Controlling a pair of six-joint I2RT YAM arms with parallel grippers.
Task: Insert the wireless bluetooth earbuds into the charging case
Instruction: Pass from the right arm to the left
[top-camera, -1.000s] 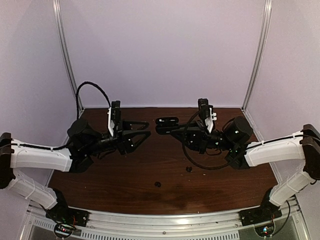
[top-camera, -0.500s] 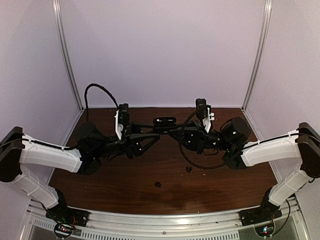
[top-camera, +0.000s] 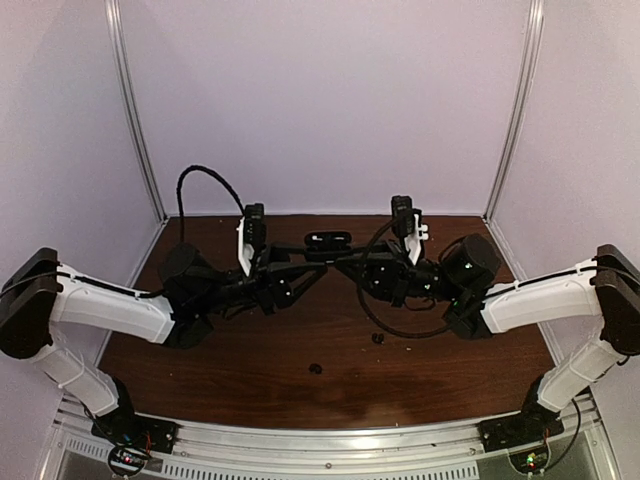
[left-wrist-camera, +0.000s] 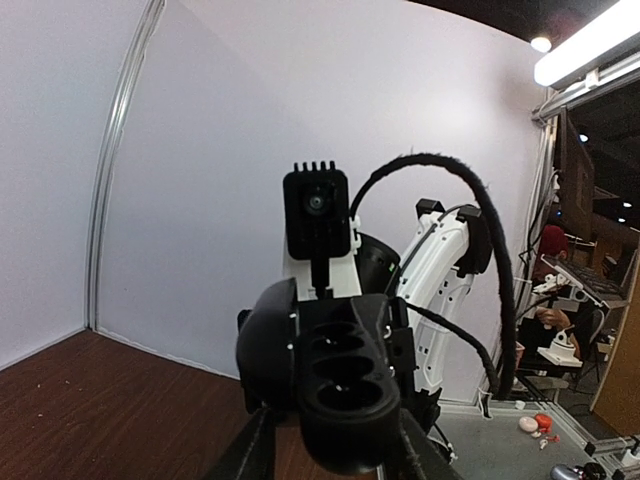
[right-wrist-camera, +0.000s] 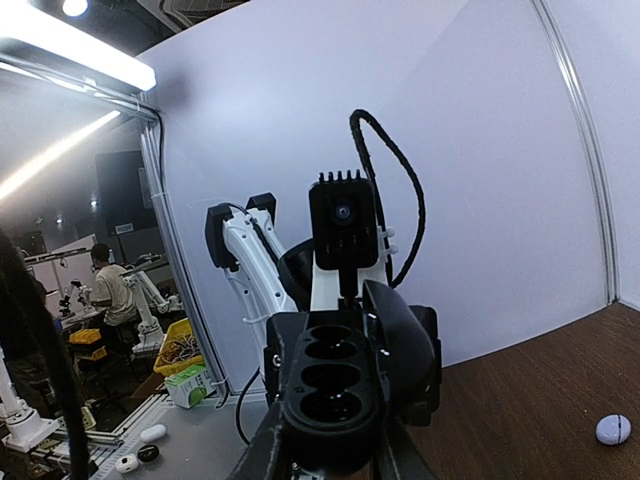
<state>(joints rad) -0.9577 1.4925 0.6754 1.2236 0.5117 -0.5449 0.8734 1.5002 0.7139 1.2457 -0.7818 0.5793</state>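
Observation:
The black charging case (top-camera: 328, 240) hangs open above the middle of the table, between the two arms. My right gripper (top-camera: 340, 256) is shut on its base. In the right wrist view the case (right-wrist-camera: 335, 385) shows several empty wells, with its lid standing up on the right and the right gripper (right-wrist-camera: 330, 455) round it. My left gripper (left-wrist-camera: 335, 455) has a finger on each side of the same case (left-wrist-camera: 345, 375); firm contact cannot be made out. Two black earbuds (top-camera: 315, 369) (top-camera: 378, 338) lie on the table. One closed white earbud (right-wrist-camera: 612, 429) case lies on the wood.
The brown table (top-camera: 240, 370) is closed in by pale walls behind and at both sides, with metal posts (top-camera: 135, 130) at the back corners. A black cable (top-camera: 200, 175) loops above the left wrist. Both arm bases sit at the near edge.
My left arm has moved right, toward the centre, and brought its fingers round the case in the right gripper while narrowing them. The right gripper has shifted slightly left with the case.

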